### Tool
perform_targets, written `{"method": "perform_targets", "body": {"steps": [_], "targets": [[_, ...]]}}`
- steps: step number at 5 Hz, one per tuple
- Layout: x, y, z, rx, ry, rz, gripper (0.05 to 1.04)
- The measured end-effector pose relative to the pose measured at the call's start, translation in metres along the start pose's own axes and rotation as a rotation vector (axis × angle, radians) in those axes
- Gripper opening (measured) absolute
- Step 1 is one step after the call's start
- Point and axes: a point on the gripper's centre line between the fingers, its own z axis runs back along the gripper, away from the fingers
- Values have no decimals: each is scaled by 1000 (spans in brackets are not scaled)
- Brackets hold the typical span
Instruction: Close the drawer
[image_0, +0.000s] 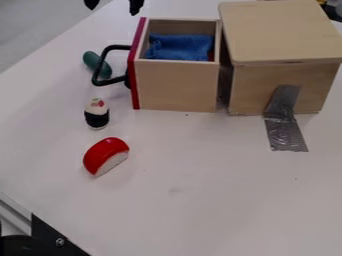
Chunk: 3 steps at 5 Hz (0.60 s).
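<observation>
Drawer (176, 86) stands pulled out beside the box (280, 35), and my gripper (113, 5) is open at the view's top edge. If I push the handle (99, 70) off-centre, the drawer may twist and jam, or the tape (285, 132) may loosen.

Room inside handle (112, 81); green object (91, 59) beside

Pale tabletop over a grey floor

A broad, smooth white tabletop (200, 200) spreads across the camera view, marked by a few small dark specks and a faint smudge. Beyond its slanting upper-left edge lies a plain light-grey floor (33, 30). At the lower left, a silvery metal rail (15, 214) runs diagonally beside the tabletop, near a flat black corner plate (48, 231) with a shiny screw (60, 242). The light is soft, with faint, blurred shadows on the white surface
</observation>
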Motion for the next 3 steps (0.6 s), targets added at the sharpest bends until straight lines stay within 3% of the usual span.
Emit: {"method": "perform_targets", "body": {"steps": [3], "targets": [[3,25,-22,14,60,56,1000]]}}
